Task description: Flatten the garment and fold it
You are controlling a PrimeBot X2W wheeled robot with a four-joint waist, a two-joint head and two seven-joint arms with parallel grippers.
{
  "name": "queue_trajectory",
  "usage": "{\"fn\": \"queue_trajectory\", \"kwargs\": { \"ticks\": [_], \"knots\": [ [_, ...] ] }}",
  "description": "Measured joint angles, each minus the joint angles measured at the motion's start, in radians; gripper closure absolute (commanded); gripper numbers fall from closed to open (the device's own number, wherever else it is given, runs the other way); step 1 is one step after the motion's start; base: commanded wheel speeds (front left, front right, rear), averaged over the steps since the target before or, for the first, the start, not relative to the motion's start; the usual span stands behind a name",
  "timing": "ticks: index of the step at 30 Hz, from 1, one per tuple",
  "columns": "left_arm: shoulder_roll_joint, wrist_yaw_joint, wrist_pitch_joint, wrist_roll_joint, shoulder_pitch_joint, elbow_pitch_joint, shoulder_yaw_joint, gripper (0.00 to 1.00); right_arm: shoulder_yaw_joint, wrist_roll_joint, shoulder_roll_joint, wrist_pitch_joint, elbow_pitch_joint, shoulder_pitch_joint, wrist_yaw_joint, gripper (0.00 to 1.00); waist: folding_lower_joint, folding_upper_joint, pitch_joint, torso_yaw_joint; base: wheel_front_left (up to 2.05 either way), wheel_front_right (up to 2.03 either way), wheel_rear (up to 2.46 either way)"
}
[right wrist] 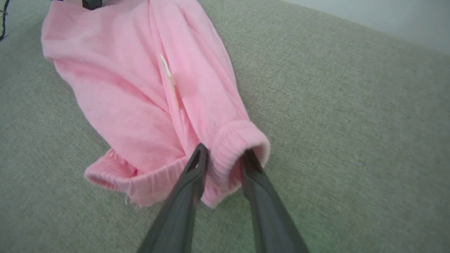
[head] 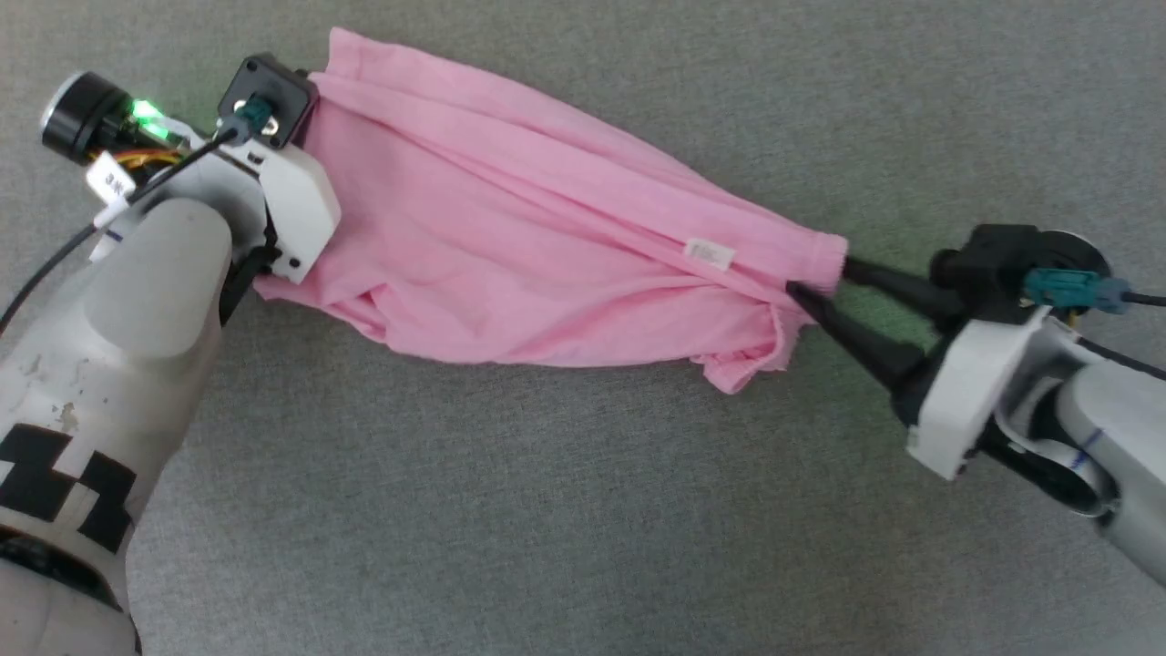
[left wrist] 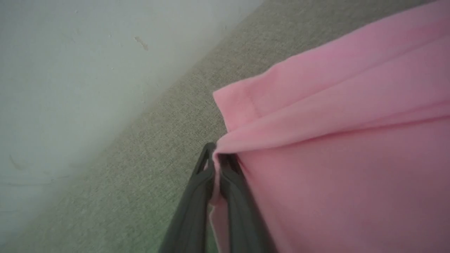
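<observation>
Pink garment [head: 510,246] lies stretched diag. across the grey woven surface [head: 547,510], betw. both arms. L pincer [left wrist: 217,156] is clamped tight on a hemmed leg corner, pink cloth nipped betw. its fingers [left wrist: 197,196]. R pincer [right wrist: 224,154] at the gathered waistband [right wrist: 242,135]: jaws part-way apart, a ribbed fold sitting betw. the tips, prob. loose rather than pinched. White label [head: 709,253] faces up nr the waistband end.

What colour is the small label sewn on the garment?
White; the label stands out against the pink garment, best in the head view.
</observation>
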Motion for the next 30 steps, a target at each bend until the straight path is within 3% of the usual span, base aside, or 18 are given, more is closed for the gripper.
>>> {"fn": "queue_trajectory", "kwargs": {
  "ticks": [7, 13, 18, 25, 30],
  "knots": [
    [-0.003, -0.024, -0.031, -0.009, 0.002, 0.062, -0.028, 0.00, -0.101, -0.027, -0.103, 0.003, -0.089, 0.086, -0.001, 0.00, 0.0002, 0.0000, -0.076, 0.002, 0.00, 0.00, 0.00],
    [0.007, -0.033, 0.055, -0.057, -0.015, 0.032, -0.058, 0.00, -0.241, -0.073, -0.127, 0.038, -0.176, 0.202, -0.001, 0.00, 0.0001, 0.0000, -0.173, 0.026, 0.00, 0.00, 0.00],
    [0.030, -0.033, 0.292, -0.221, -0.034, -0.096, -0.156, 0.00, -0.322, -0.118, -0.101, 0.094, -0.234, 0.297, -0.001, 0.00, 0.0000, 0.0000, -0.240, 0.048, 0.00, 0.00, 0.00],
    [0.153, -0.036, 0.714, -0.512, -0.070, -0.313, -0.297, 0.00, -0.380, -0.163, -0.046, 0.145, -0.290, 0.352, -0.001, 0.00, -0.0001, 0.0001, -0.282, 0.070, 0.00, 0.00, 0.00],
    [0.197, -0.036, 0.862, -0.609, -0.080, -0.377, -0.337, 0.00, -0.390, -0.170, -0.021, 0.160, -0.305, 0.353, -0.001, 0.00, 0.0001, 0.0000, -0.266, 0.059, 0.00, 0.00, 0.00]
  ]
}}
